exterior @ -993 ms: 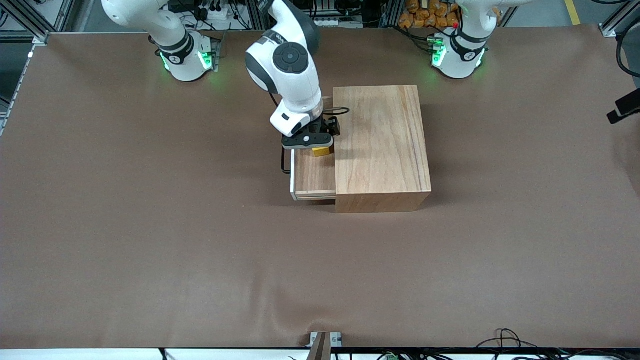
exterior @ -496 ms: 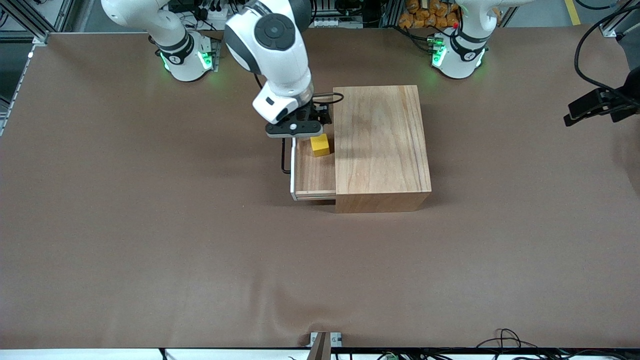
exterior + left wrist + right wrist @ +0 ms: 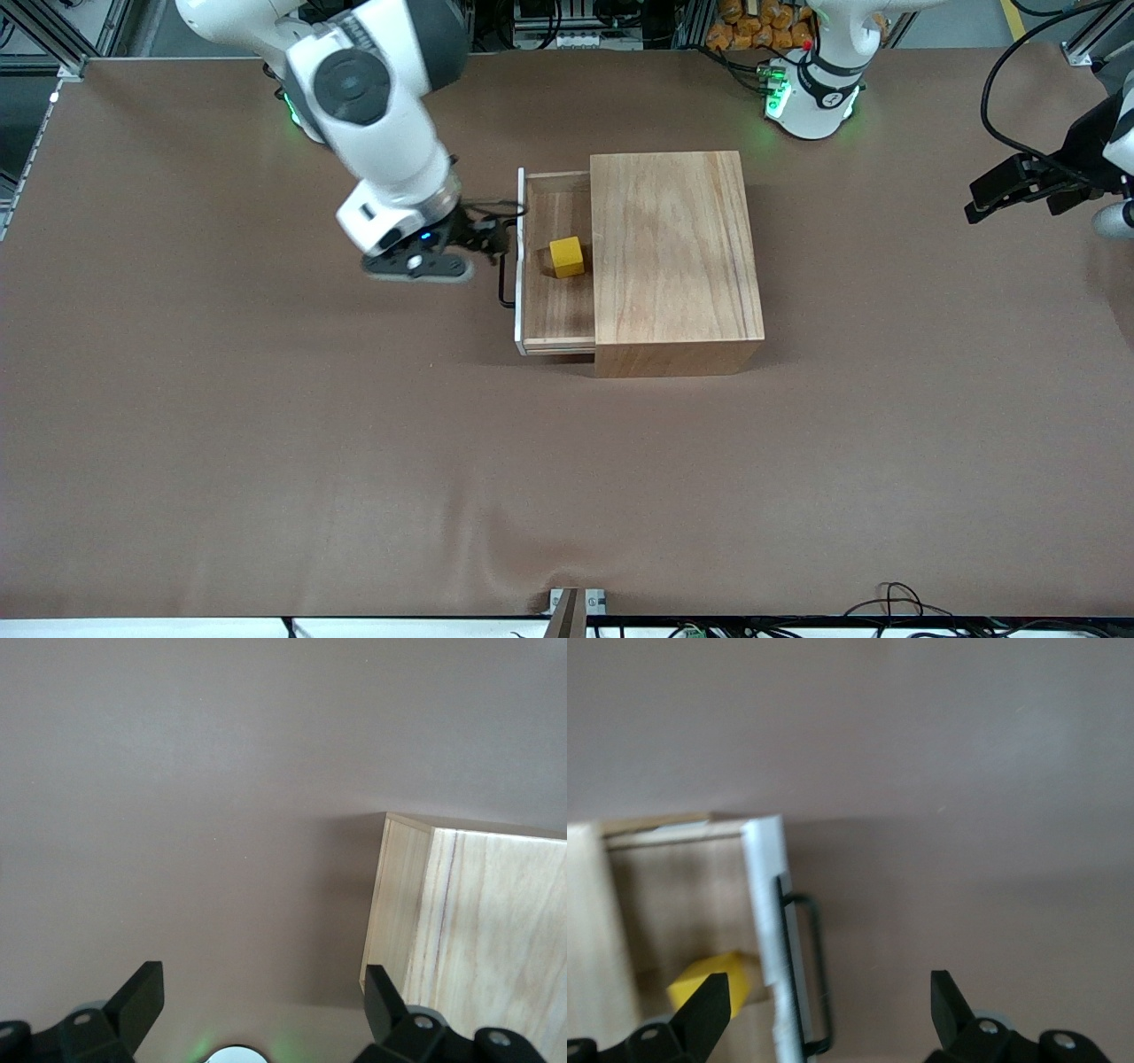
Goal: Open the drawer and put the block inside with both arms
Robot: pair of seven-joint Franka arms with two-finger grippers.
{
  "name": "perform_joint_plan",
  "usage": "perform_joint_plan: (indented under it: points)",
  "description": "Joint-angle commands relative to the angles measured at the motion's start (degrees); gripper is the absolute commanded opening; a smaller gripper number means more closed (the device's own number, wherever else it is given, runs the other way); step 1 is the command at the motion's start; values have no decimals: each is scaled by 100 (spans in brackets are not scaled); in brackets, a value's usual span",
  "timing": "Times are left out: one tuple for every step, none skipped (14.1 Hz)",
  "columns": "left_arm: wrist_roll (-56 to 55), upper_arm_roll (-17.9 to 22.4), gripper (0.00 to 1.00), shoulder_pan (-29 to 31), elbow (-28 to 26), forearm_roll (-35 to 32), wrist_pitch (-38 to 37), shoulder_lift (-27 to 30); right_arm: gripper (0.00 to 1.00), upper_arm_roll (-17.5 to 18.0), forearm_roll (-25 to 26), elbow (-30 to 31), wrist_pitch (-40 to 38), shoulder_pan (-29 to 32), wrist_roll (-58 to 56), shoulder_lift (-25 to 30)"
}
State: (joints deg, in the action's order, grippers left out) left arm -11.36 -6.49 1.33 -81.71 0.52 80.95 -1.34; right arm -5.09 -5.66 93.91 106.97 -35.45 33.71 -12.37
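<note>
Inside the drawer (image 3: 556,292) the block (image 3: 567,256) now sits on its own, resting on the tray floor just beside the mouth of the wooden box (image 3: 675,257). 1 second ago my right gripper (image 3: 416,264) was down over that block; half a second ago it had lifted clear with the cube left below; now it has swung off to hang over bare table (image 3: 266,425) toward the right arm's end, just past the black handle (image 3: 505,276). My right wrist view shows its 2 fingers (image 3: 709,1005) spread wide with nothing between them, and the yellow block (image 3: 713,988) lying in the tray near the white front panel (image 3: 772,930). I judge the placing done; what is left, if anything, is only to push the drawer shut, which the task does not ask for. My left gripper (image 3: 1010,188) is out over the table edge at the left arm's end, waiting, and has drifted a little inward over the same second; its fingers (image 3: 137,1001) are also parted and empty. As for direction: the drawer faces the right arm's end, pulled out partway along that line, while its long axis runs from near the front camera toward the bases. The block is a cube with no long axis, turned slightly askew to the tray walls.
</note>
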Motion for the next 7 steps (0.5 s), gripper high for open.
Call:
perform_joint_plan:
  points:
    - [-94, -115, 100, 60, -598, -140, 297, 467, 100, 105, 47, 92, -255, 520, -461, 234]
    - [-103, -115, 100, 60, -783, -140, 429, 598, 100, 113, 56, 101, -439, 730, -584, 314]
    - [-94, -124, 100, 60, -811, -132, 439, 608, 100, 122, 56, 93, -675, 950, -812, 410]
    - [-94, -124, 100, 51, -811, -131, 431, 609, 100, 131, 56, 101, -861, 1170, -1127, 507]
    - [-94, -124, 100, 34, -794, -131, 413, 591, 100, 148, 56, 101, -1045, 1381, -1391, 595]
    - [-77, -133, 100, 34, -793, -131, 404, 582, 100, 157, 56, 110, -1160, 1557, -1551, 691]
    - [-59, -124, 100, 42, -785, -105, 404, 573, 100, 183, 56, 110, -1240, 1724, -1657, 762]
